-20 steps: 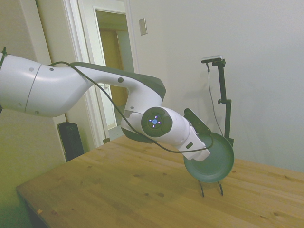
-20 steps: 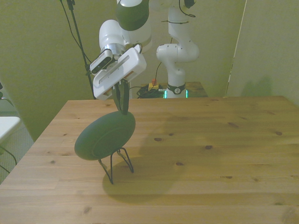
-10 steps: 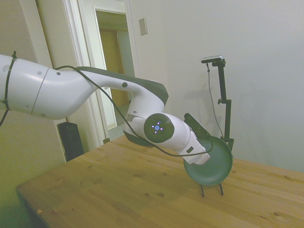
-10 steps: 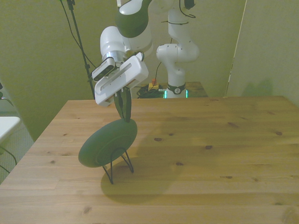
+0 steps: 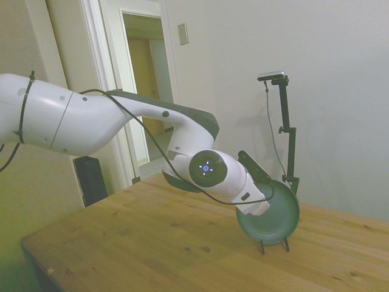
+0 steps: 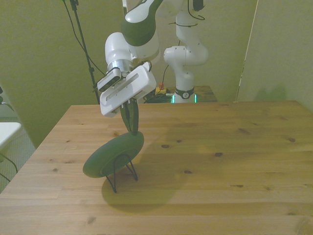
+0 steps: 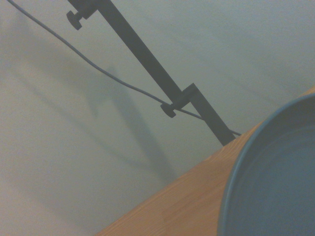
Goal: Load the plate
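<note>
Risk judged: plate [image 6: 113,155] liable to tip off stand [image 6: 119,172] or slide onto table [image 6: 220,166] if released before seated; cause would be steep tilt and narrow wire support. Stand itself light, could shift under side load.

Gripper [image 6: 132,128] noted clamped on plate's upper rim, fingers nearly together with rim between. Plate held on edge, tilted, lower part inside stand's wire loops near the front view's left; full seating not confirmed. Plate [image 5: 270,216] seen upright in side view, stand legs [image 5: 273,246] on table.
</note>
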Motion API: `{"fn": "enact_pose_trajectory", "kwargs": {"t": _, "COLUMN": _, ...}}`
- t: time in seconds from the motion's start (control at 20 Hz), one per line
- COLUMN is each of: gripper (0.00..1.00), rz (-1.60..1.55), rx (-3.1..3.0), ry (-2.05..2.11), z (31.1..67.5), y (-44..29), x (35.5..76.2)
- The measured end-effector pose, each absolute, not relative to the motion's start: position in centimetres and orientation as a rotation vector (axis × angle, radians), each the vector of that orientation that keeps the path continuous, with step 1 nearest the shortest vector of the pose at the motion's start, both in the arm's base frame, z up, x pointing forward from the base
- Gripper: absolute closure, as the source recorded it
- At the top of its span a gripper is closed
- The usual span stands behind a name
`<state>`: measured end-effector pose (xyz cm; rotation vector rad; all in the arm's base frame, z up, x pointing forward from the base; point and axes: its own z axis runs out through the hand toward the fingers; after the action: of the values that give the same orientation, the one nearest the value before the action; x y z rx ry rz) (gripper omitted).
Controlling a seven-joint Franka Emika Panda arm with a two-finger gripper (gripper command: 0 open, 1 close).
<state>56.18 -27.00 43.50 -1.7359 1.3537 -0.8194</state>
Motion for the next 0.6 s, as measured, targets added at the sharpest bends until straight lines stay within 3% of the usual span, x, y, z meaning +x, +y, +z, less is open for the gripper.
{"fn": "enact_pose_trajectory", "kwargs": {"t": 0.6, "gripper": 0.00, "rz": -0.829, "rx": -1.734, "ry": 1.343, "z": 44.09, "y": -27.03, "x": 56.37}}
